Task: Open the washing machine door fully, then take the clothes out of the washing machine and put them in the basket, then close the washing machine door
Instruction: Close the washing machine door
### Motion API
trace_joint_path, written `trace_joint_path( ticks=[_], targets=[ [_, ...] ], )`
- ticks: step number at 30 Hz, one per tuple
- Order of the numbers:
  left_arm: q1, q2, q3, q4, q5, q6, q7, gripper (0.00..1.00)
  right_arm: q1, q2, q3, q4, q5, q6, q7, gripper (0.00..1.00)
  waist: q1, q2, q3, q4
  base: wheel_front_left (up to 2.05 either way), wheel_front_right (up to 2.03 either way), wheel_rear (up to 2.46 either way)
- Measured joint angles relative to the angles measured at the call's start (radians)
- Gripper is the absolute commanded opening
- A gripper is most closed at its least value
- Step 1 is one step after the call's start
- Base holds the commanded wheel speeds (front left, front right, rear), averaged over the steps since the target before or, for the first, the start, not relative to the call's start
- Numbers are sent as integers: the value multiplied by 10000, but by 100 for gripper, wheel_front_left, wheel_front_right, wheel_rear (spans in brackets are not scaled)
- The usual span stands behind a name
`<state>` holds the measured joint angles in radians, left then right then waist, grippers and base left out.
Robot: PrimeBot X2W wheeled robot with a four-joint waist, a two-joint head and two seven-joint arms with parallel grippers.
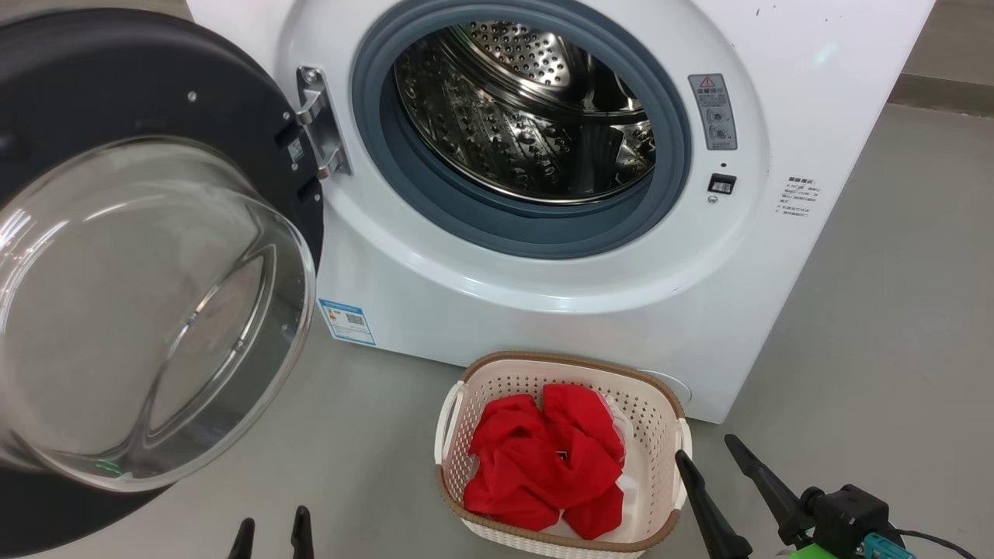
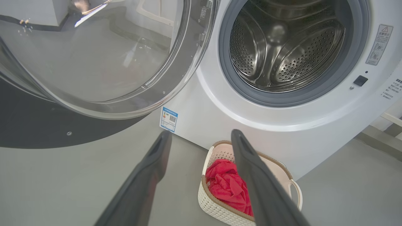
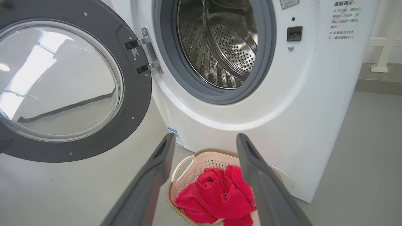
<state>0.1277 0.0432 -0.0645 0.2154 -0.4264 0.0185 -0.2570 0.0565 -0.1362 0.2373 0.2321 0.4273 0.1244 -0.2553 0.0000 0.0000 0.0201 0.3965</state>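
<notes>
The white washing machine (image 1: 543,310) stands with its washing machine door (image 1: 116,101) swung wide to the left, the glass bowl bulging toward me. Its steel drum (image 1: 528,109) looks empty. On the floor in front sits the cream basket (image 1: 497,380), and the red clothes (image 1: 551,466) lie bunched inside it. My left gripper (image 1: 273,528) is open low at the bottom edge, left of the basket. My right gripper (image 1: 708,452) is open just right of the basket's rim. In the wrist views, the left gripper (image 2: 201,134) and right gripper (image 3: 205,138) both hold nothing, with the clothes (image 3: 216,194) below.
Grey floor (image 1: 893,349) spreads around the machine and basket. The open door overhangs the floor on the left. A blue label (image 1: 347,321) sits low on the machine front. A white frame (image 3: 384,47) stands beyond the machine's right side.
</notes>
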Motion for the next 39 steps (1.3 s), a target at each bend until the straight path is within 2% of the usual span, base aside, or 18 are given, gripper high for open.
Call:
trace_joint_path(
  ticks=[21,22,24,31,34,39],
  targets=[
    [174,0,174,-136,-182,82,0,100,-56,96,366,119,38,0,2,100,0,0,-129,-4,0,0,0],
    [174,0,201,-150,-184,82,0,64,-56,96,359,119,38,0,2,100,0,0,-133,-4,0,0,0],
    [170,0,276,-203,-293,56,0,0,-56,100,320,113,38,0,2,100,0,0,-137,-15,0,0,0],
    [-269,0,909,-1335,-15,-203,2,0,-50,111,17,71,38,0,2,100,0,0,-72,-46,0,0,0],
    [-1041,-12,1513,-2399,552,-330,0,0,-48,125,-50,44,36,0,0,100,0,0,-18,-60,0,0,0],
    [-2291,-27,2665,-3927,1369,-899,-10,0,-45,169,-313,2,35,0,2,100,0,0,105,-106,0,0,0]
  ],
)
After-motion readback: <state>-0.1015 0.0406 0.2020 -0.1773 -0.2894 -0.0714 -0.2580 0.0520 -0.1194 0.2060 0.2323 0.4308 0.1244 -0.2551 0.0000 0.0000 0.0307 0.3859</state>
